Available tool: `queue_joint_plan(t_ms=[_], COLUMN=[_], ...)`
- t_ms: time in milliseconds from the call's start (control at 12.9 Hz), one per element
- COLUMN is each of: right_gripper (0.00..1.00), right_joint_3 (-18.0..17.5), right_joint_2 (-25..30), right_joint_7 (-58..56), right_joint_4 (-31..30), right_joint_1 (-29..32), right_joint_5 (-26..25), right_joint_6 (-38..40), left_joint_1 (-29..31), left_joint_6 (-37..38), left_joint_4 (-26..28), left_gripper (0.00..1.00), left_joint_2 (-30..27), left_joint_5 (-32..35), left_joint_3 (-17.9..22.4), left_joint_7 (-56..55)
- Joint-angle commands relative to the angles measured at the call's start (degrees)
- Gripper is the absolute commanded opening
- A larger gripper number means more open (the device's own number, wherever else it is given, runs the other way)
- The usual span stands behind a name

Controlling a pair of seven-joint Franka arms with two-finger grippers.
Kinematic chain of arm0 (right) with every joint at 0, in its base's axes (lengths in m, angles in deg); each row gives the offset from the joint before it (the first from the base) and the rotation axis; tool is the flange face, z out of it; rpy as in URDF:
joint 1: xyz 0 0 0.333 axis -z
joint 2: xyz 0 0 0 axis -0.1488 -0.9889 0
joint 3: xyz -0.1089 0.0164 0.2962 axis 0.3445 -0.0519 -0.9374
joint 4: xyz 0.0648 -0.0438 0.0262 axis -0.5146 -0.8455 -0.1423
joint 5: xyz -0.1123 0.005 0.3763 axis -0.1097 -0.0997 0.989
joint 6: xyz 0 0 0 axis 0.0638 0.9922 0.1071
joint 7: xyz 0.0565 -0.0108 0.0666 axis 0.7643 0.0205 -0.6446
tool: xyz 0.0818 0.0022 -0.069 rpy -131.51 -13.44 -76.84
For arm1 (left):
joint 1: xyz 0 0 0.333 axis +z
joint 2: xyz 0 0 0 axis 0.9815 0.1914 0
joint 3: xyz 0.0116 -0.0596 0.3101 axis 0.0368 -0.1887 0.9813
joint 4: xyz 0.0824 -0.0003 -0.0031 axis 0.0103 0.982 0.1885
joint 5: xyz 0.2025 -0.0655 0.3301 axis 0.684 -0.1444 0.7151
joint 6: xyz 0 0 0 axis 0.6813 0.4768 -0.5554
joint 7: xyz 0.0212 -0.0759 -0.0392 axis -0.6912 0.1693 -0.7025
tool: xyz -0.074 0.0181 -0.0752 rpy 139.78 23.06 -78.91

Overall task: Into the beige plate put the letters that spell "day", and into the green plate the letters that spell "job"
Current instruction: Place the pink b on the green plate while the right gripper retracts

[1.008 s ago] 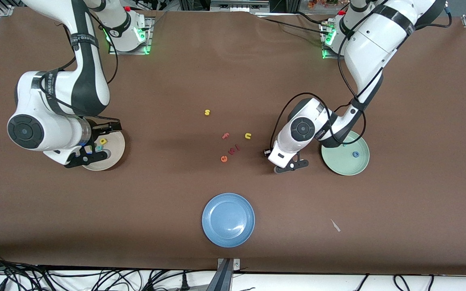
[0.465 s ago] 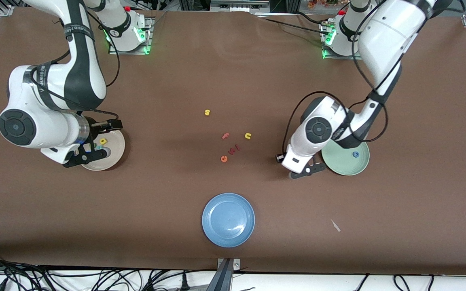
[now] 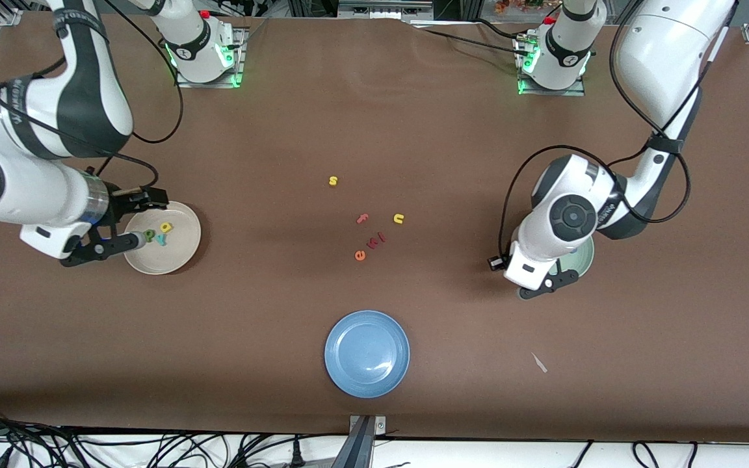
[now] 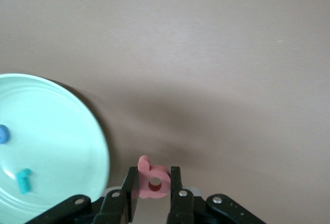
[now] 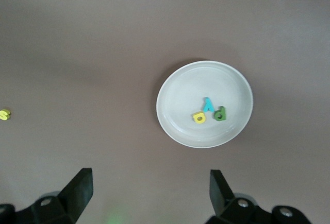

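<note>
In the front view the left pincer (image 3: 547,286) is seen at the right of the frame, up over the bench (image 3: 413,130) at the lower rim of the green plate (image 3: 584,263), most of which is covered by the wrist. In the left wrist view the salmon-pink b (image 4: 153,179) is pinched between the two fingers (image 4: 174,185), and the teal j (image 4: 23,179) and blue o (image 4: 3,134) are seen lying in that plate (at the left edge of the frame).

The right pincer (image 3: 105,246) is found at the left of the front view, its fingers spread wide and nothing held, beside the beige plate (image 3: 179,257). In this plate the dark green d (image 3: 149,234), yellow a (image 3: 165,227) and teal y (image 3: 161,240) are gathered close together.

At mid-frame, loose on the bench, the yellow s (image 3: 333,181), pink f (image 3: 362,219), yellow u (image 3: 398,218) and orange e (image 3: 359,255) are scattered. The blue plate (image 3: 367,353) is placed at lower centre.
</note>
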Motion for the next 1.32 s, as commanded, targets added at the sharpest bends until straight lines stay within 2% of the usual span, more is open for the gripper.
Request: queue_joint_plan(t_ms=[0,233,388,465,621,853,931,1008,1086,1241], right_gripper=[1.0,1.0,1.0,1.0,1.0,1.0,1.0,1.0,1.0,1.0], right_joint_3=[-1.23,0.35,0.18,0.17,-0.35,-2.02,-2.02,-2.37,-2.55,-2.46], right_joint_2=[4.77,5.84,7.23,9.33,12.33,15.84,16.38,16.73,16.82,16.91], right_joint_7=[1.35,1.19,1.01,0.92,1.44,1.27,1.1,1.18,1.18,1.27], right_joint_4=[-1.25,-1.86,-1.77,-2.38,-4.76,-6.6,-7.13,-7.31,-6.88,-6.52], right_joint_1=[1.69,3.18,6.33,7.57,8.02,9.07,10.64,10.66,10.66,10.57], right_joint_5=[-3.28,-4.09,-2.78,0.53,1.88,0.91,1.35,0.66,0.65,0.74], right_joint_6=[-0.41,-1.55,-2.08,-2.17,-2.78,-2.0,-1.56,-0.86,1.32,2.66], left_joint_1=[2.52,6.03,6.22,6.22,6.66,8.85,9.29,9.38,9.29,9.29], left_joint_6=[4.29,5.37,4.75,4.05,0.99,-2.45,-2.63,-2.63,-2.28,-2.02], left_joint_4=[2.05,5.55,7.57,8.46,10.74,12.07,12.07,11.98,11.81,11.28], left_gripper=[0.1,0.1,0.1,0.1,0.11,0.14,0.23,0.68,1.0,1.0], left_joint_2=[-1.25,-1.96,-1.87,-1.52,-1.17,0.59,0.68,0.59,0.24,-0.2], left_joint_5=[1.41,1.41,1.41,1.5,1.5,7.28,7.56,7.48,7.48,7.48], left_joint_3=[-0.32,-0.5,-0.41,-0.32,-0.15,-0.15,-0.15,-0.23,-0.41,-0.76], left_joint_7=[4.73,9.85,9.85,9.85,9.94,9.94,9.94,9.85,9.85,9.76])
